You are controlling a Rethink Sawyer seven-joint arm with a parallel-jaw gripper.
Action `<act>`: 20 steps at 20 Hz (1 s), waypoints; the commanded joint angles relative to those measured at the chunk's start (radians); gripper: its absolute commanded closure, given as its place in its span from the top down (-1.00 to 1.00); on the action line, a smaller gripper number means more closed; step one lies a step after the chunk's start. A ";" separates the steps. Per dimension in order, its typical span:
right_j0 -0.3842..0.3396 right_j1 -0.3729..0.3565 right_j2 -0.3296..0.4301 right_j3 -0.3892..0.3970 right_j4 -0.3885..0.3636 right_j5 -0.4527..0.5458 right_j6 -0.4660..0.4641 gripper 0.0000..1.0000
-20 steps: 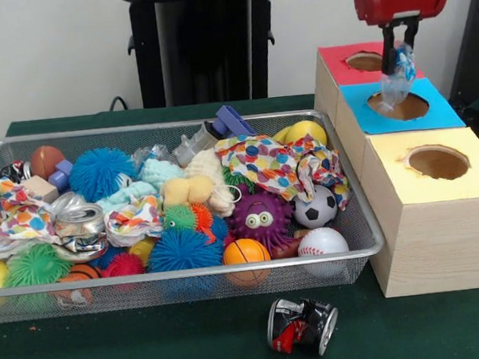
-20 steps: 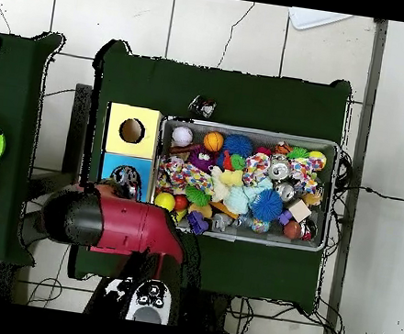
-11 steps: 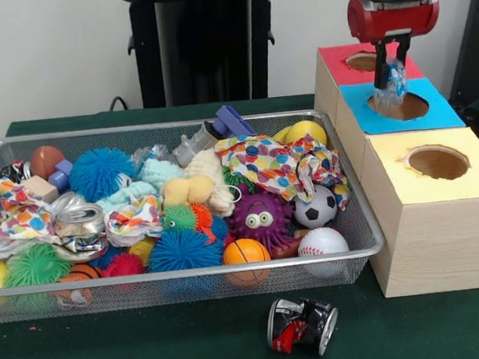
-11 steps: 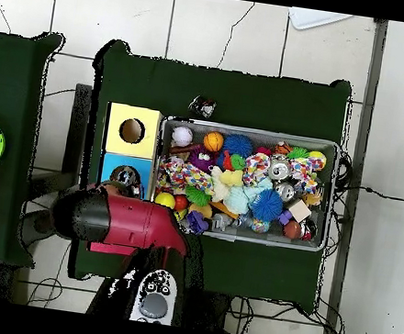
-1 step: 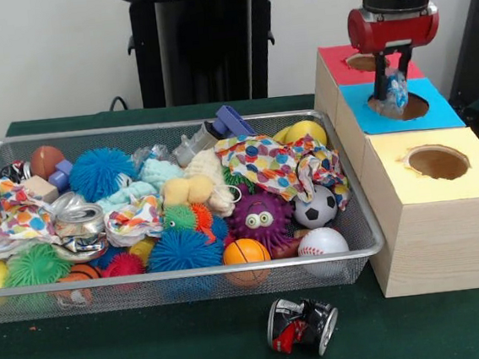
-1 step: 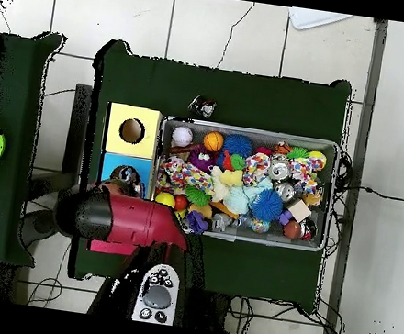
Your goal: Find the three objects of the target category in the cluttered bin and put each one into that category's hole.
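Tool [image 5: 392, 88] clamped on a clear crumpled bottle [image 5: 397, 90], held directly over the blue box's hole [image 5: 400, 106]. Behind the tool sits the red box [image 5: 341, 66]; in front of it, the yellow box [image 5: 431, 186]. Off to its side, the bin [image 5: 173, 279] brims with balls and cloth. A crushed can [image 5: 302, 324] lies on the bench [image 5: 154, 349] outside the bin.

A robotics lab: a green-covered desk [image 5: 155, 357] on a tiled floor [image 6: 225, 29], loose cables [image 6: 378, 195], a toy-filled wire bin [image 5: 358, 219], and colour-topped sorting boxes [image 5: 440, 236].
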State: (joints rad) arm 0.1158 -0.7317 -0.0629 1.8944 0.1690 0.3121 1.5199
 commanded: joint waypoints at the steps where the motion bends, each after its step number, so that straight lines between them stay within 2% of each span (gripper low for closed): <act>1: 0.000 0.055 0.048 0.049 -0.008 -0.011 0.188 1.00; 5: 0.025 0.045 0.017 0.023 -0.027 -0.006 0.177 1.00; 9: 0.021 -0.007 0.013 -0.001 -0.017 0.115 0.154 1.00; 14: 0.012 -0.052 -0.006 -0.051 -0.051 0.237 0.093 1.00; 20: -0.035 -0.103 0.009 -0.110 -0.090 0.373 0.023 1.00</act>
State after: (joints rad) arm 0.1298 -0.7935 -0.0743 1.8688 0.1385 0.5074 1.5199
